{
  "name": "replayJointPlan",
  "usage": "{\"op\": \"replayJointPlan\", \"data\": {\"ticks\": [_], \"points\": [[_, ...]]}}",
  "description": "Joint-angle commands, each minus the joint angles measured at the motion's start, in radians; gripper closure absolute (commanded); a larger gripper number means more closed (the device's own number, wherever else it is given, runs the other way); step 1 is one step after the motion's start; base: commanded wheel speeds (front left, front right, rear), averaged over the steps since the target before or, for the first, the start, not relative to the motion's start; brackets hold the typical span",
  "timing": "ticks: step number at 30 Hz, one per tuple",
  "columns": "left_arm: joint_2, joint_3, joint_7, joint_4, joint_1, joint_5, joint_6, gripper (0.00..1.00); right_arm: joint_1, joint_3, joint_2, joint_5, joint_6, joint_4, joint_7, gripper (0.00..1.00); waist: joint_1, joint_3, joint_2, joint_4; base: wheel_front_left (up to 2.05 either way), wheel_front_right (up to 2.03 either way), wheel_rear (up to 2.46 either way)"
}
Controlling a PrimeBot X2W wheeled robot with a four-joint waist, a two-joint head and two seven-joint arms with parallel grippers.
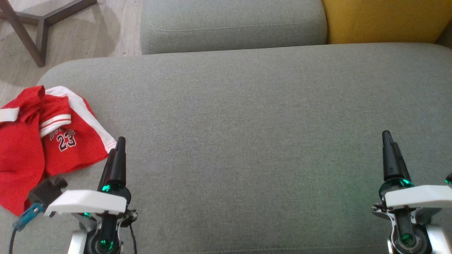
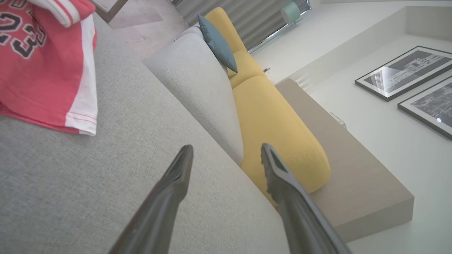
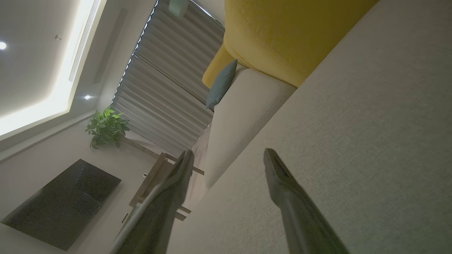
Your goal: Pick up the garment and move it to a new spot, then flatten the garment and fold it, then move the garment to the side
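Broadly, a wide grey seat cushion (image 1: 247,123), woven fabric w/ rounded corners, lies beneath both grippers. Ahead of the right gripper (image 1: 390,139) sits a yellow cushion (image 1: 381,19), cut off by the frame. The red garment (image 1: 53,141), soft knit w/ white trim and the number 23, lies crumpled just left of the left gripper (image 1: 117,145). Its far side is cut off and the lettering above the number is illegible. Both grippers have fingers spread apart, nothing between them.

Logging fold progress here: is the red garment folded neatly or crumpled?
Crumpled, not folded. The red garment lies bunched in uneven, overlapping layers near the left end of the grey cushion, with its edges askew.
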Motion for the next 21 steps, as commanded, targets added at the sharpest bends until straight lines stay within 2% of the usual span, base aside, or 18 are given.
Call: {"op": "replayJointPlan", "data": {"ticks": [1,21], "points": [[0.013,0.009,-0.01,-0.043,-0.055,0.027,0.002,0.0,-0.024,0.012,-0.02,-0.026,0.004,-0.045,-0.005,0.0,0.0,0.0,-0.0001,0.0,0.0,0.0,0.0],[0.017,-0.024,-0.068,-0.063,-0.061,0.322,0.019,0.0,-0.01,0.047,-0.023,-0.305,0.005,-0.082,-0.028,0.0,0.0,-0.004,-0.0001,0.002,0.0,0.0,0.0]]}}
